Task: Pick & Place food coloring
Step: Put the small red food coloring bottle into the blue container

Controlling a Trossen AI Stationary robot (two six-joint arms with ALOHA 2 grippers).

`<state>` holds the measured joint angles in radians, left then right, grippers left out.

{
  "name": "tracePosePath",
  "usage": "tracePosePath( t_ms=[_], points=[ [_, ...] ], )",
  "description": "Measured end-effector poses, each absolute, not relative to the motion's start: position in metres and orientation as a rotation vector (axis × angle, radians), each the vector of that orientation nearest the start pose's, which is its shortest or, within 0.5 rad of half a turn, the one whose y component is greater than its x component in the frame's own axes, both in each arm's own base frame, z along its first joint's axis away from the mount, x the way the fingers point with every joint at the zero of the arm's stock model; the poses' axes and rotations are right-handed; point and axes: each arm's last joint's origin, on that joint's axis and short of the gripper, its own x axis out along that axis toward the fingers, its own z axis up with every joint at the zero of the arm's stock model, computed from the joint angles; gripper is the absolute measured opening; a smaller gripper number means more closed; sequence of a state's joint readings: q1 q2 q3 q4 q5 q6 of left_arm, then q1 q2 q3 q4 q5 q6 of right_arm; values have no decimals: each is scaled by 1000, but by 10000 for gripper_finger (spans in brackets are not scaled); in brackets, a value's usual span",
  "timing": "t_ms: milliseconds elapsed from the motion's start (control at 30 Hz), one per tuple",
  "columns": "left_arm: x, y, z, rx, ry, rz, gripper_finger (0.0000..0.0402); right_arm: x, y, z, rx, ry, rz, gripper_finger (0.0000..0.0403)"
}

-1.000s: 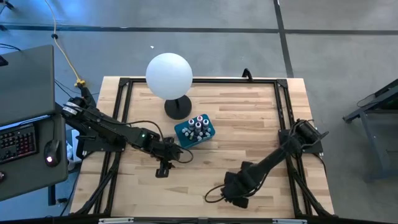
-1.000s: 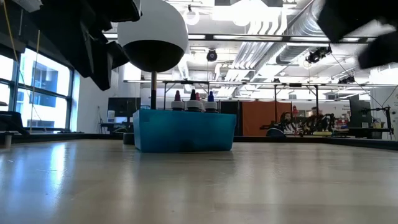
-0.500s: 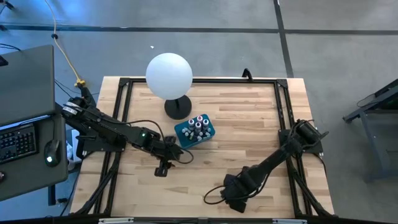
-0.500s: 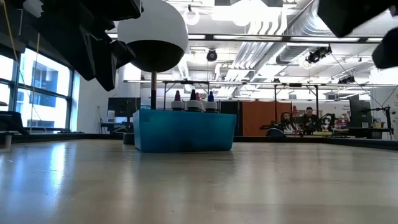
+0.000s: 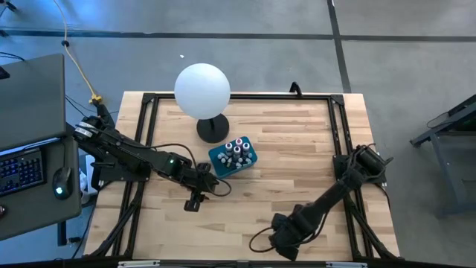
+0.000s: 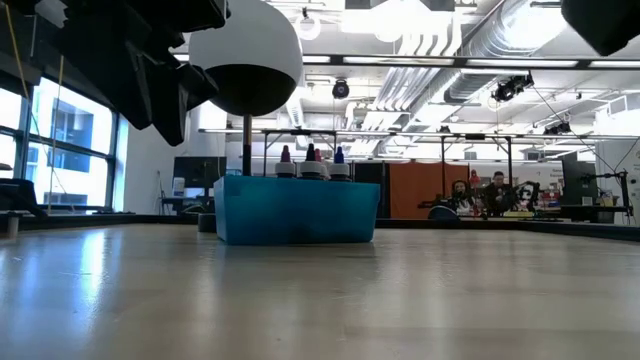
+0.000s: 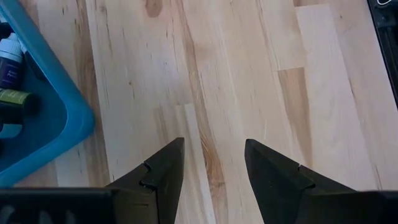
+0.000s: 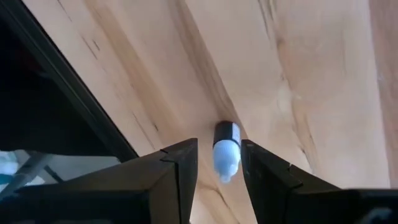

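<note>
The food coloring bottles (image 5: 236, 151) stand upright in a teal box (image 5: 217, 158) at mid-table; their caps (image 6: 310, 155) show above the box wall (image 6: 295, 215). My right gripper (image 5: 281, 240) hovers near the table's near edge, part open above one small whitish bottle (image 8: 226, 146) with a dark band. My left gripper (image 5: 197, 197) is open above bare wood, just off the box's near-left corner (image 7: 56, 124), touching nothing. The single bottle lies on the table below my right gripper's two open fingertips. This gripper (image 6: 605, 20) is a little above the table, and the bottle is not lifted.
A large white ball lamp (image 5: 202, 89) on a dark foot (image 5: 213, 129) stands just behind the box. Black frame rails (image 5: 146, 126) run along the table's edges. A cable loop (image 5: 256, 238) lies beside the right gripper. Bare wood spreads across the table's middle and right.
My right gripper has moved toward the table's near edge and a little right, staying at about the same height. The left arm and the box have kept still.
</note>
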<state>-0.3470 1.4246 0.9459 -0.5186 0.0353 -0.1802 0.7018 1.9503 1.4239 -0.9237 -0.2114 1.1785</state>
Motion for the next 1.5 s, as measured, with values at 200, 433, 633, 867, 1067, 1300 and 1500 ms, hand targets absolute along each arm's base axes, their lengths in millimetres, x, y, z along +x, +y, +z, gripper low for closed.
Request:
tracePosePath(
  t_ms=[200, 433, 633, 867, 1067, 1300, 1500],
  points=[
    [262, -96, 224, -14, 1018, -255, 168, 274, 250, 182, 519, 1638, -171, 114],
    [262, -96, 224, -19, 1019, -256, 168, 274, 250, 182, 508, 1630, -179, 114],
    [262, -96, 224, -19, 1019, -256, 168, 263, 244, 155, 560, 1705, -199, 114],
    [262, -96, 224, -19, 1019, -256, 168, 254, 237, 127, 629, 1676, -185, 114],
    [262, -96, 224, -22, 1021, -263, 168, 251, 234, 122, 628, 1676, -224, 98],
    [260, -96, 225, 26, 1018, -292, 168, 279, 233, 141, 662, 1637, -153, 66],
    [257, -95, 233, 21, 984, -301, 168, 333, 213, 186, 455, 1321, -17, 82]
  ],
)
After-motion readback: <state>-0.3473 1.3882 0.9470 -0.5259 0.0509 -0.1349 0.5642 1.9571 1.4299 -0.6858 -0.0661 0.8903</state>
